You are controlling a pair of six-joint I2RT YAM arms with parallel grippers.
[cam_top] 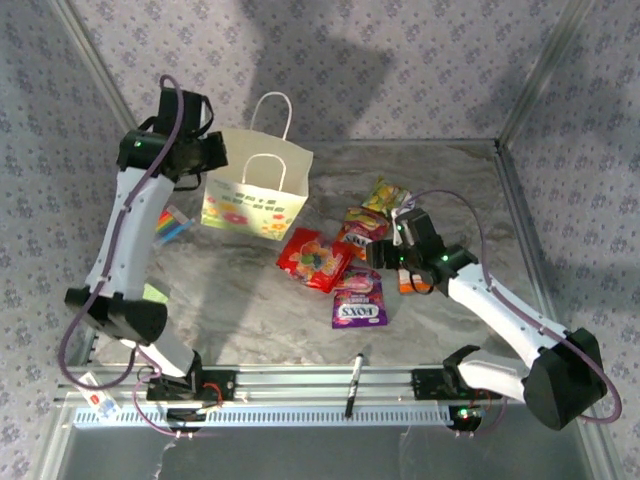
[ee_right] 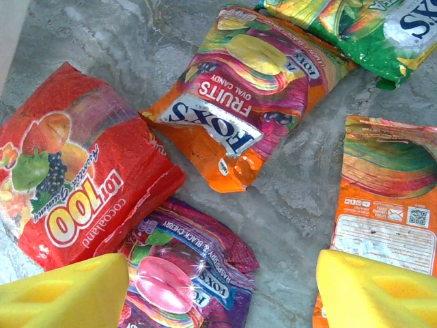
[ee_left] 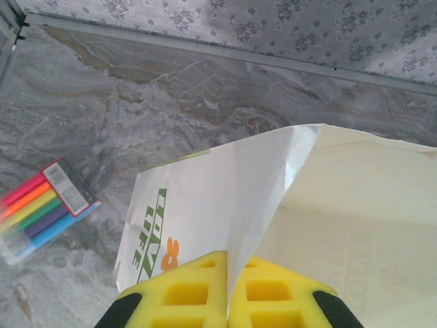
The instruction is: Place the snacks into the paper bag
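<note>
we have the left gripper [ee_left: 227,301] pressed together on the top edge of the paper bag [ee_left: 205,205], with one yellow pad on each side of the paper wall. we judge that this pinch keeps the bag upright and its mouth open for loading. the bag stands at the far left of the table [cam_top: 250,300]. a pack of coloured markers [ee_left: 44,208] lies just to its left, not touching it.

the right gripper [ee_right: 222,294] hangs low over the snacks, to the right of the bag, with its jaws spread wide and nothing between them. beneath it the purple packet [ee_right: 184,273] touches the red packet [ee_right: 75,178]. the orange packet [ee_right: 246,96] lies just beyond them, the yellow-green packet [ee_right: 355,34] farther off to the right, and the orange-pink packet [ee_right: 386,198] on the right. all five are on the table and none is in the bag yet. the spread jaws straddle the purple packet, so we take it as the likely first pick. a black pen [cam_top: 354,385] rests at the near edge, well apart.
</note>
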